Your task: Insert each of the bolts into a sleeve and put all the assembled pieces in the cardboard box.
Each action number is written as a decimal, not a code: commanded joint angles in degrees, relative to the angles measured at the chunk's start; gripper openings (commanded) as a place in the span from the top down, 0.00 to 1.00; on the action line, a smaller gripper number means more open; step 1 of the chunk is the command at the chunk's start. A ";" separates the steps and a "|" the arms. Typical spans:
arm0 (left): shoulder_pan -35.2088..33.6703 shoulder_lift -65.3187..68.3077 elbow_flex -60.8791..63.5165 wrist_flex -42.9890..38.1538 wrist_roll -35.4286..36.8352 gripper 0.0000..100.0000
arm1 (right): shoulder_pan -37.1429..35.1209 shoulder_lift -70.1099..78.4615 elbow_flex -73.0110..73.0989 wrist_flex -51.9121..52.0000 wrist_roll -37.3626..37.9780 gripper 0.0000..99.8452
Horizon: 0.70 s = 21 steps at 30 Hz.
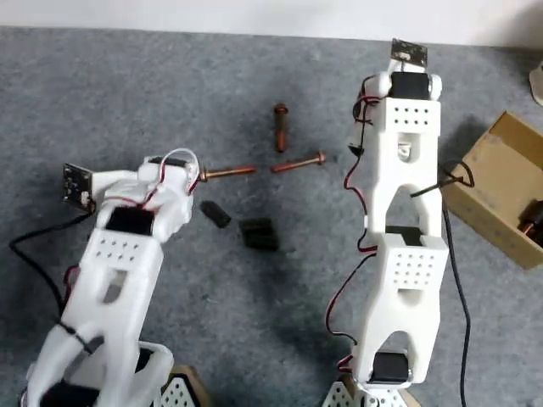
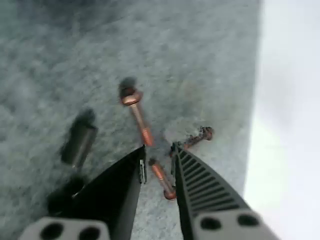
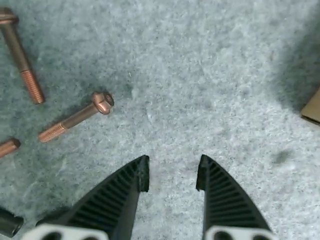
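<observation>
Copper-coloured bolt (image 2: 161, 177) lies on the grey carpet (image 2: 60, 50) between the left gripper's (image 2: 159, 159) parted fingers. Right gripper (image 3: 172, 172) hangs spread-fingered over carpet. From above, two black sleeves (image 1: 259, 234) lie at six o'clock of that bolt; cardboard box (image 1: 485, 180) at three o'clock.

Open carpet (image 3: 210, 75) ahead of right claw (image 3: 171, 175)

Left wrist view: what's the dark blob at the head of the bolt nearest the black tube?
In the left wrist view it is the bolt's own shadow on the grey mat; the sleeve casts one too. In the right wrist view a broad shadow darkens the mat beside the cardboard box.
</observation>
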 commanded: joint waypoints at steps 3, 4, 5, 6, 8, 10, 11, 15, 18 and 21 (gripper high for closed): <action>1.10 11.30 -10.77 3.08 3.16 0.90 | -0.57 -3.82 -0.13 -1.01 -0.18 0.85; 1.10 13.58 -12.09 2.99 3.16 0.90 | -0.57 -3.82 -0.13 -1.01 -0.18 0.85; 1.10 15.87 -13.49 2.99 3.16 0.90 | -0.57 -3.82 -0.13 -1.10 -0.18 0.85; 1.10 18.07 -14.99 3.08 3.25 0.90 | -0.57 -3.82 -0.13 -1.19 -0.18 0.85; 1.10 22.11 -17.89 3.25 4.04 0.90 | -0.57 -3.03 -0.13 -1.27 -0.18 0.85; 1.54 25.36 -20.53 3.34 6.86 0.90 | -0.57 -0.92 -0.66 -1.36 -0.18 0.85; 1.71 26.68 -21.85 3.87 7.65 0.90 | -0.57 0.13 -0.66 -1.98 -0.18 0.85; 5.58 30.55 -27.47 10.81 8.00 0.90 | -0.57 3.91 -0.75 -2.86 1.58 0.85; 8.92 32.31 -29.14 12.13 8.00 0.90 | -0.66 5.14 -0.84 -3.56 2.64 0.85; 10.77 33.71 -30.11 12.13 8.00 0.90 | -0.66 5.67 -0.40 -5.23 2.64 0.85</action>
